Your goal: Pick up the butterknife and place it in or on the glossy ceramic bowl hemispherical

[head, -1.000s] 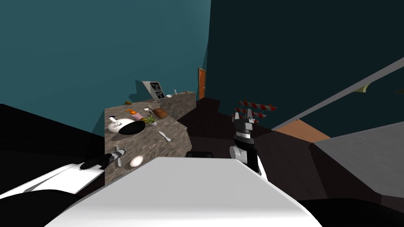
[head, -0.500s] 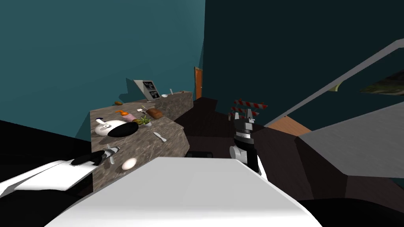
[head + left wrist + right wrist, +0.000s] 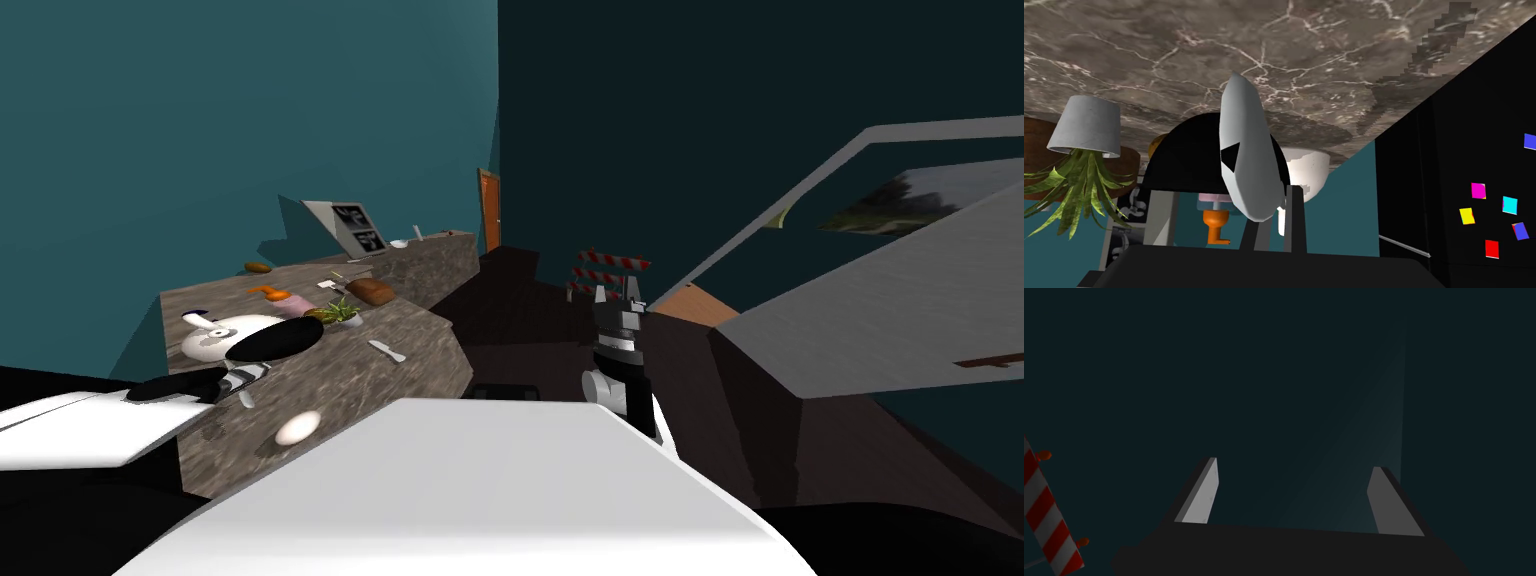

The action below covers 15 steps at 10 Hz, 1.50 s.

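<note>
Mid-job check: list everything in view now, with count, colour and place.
counter: one, brown-grey marbled, on my left.
butterknife: one, light grey, held in the left gripper, above the counter.
bowl: one, black, on the counter beyond the left gripper.
rounded vessel: one, white, beside the bowl.
potted plant: one, green in a grey pot, beside the bowl.
pump bottle: one, orange and pink, behind the bowl.
loaf: one, brown, behind the plant.
egg: one, white, near the counter's front edge.
second utensil: one, pale, lying on the counter.
striped barrier: one, red and white, on the floor ahead.
left gripper: shut on the butterknife.
right gripper: open, ahead of my chest.
</note>
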### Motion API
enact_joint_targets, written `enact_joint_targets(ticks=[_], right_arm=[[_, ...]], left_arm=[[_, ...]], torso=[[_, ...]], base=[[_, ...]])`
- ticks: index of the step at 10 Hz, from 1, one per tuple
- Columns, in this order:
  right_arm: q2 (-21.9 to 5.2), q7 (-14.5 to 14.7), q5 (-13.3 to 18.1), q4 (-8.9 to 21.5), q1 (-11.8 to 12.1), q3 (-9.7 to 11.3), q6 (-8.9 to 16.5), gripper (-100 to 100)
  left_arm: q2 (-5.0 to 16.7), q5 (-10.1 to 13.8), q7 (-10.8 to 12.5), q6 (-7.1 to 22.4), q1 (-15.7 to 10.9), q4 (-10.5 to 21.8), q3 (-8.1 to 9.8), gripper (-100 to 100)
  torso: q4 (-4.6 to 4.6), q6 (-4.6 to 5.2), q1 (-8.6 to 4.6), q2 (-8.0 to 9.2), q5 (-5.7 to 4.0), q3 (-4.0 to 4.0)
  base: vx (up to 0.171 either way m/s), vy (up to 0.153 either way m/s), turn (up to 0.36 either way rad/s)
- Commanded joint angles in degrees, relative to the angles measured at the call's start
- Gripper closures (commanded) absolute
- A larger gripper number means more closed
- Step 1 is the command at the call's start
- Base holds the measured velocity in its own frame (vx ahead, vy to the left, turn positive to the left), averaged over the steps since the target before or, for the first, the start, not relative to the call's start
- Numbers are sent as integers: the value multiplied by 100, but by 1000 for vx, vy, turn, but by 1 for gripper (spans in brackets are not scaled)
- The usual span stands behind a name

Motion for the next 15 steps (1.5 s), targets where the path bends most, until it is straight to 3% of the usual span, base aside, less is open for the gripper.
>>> enact_joint_targets(ticks=[1, 2, 3, 7, 10, 15], right_arm=[[0, 0, 0, 0, 0, 0, 0, 0], [0, 0, 0, 0, 0, 0, 0, 0], [0, 0, 0, 0, 0, 0, 0, 0], [-1, 0, 0, 0, 0, -1, 0, 0], [-1, 0, 0, 0, 1, -2, 0, 0], [-2, 0, 0, 0, 1, -3, 0, 0]], left_arm=[[212, 217, -27, 94, 1, 173, 190, 100], [420, 439, -46, 196, 35, 290, 372, 100], [420, 439, -46, 196, 35, 290, 372, 100], [827, 933, -79, 400, 107, 520, 677, 100], [1046, 1292, -80, 526, 172, 631, 746, 100], [1257, 1761, -41, 679, 284, 708, 668, 100]], torso=[[0, 0, 0, 0, 0, 0], [-1, -6, -5, 1, -1, 0], [-1, 1, -4, 5, 1, 2], [-3, -5, 32, 3, 14, 0], [-3, -16, 60, 1, 25, 0], [0, -24, 116, 8, 48, 4]], base=[[-50, -118, -224], [-73, -109, -255], [-46, -72, -140], [-31, -33, -119], [-20, 23, -104], [-31, 105, -86]])
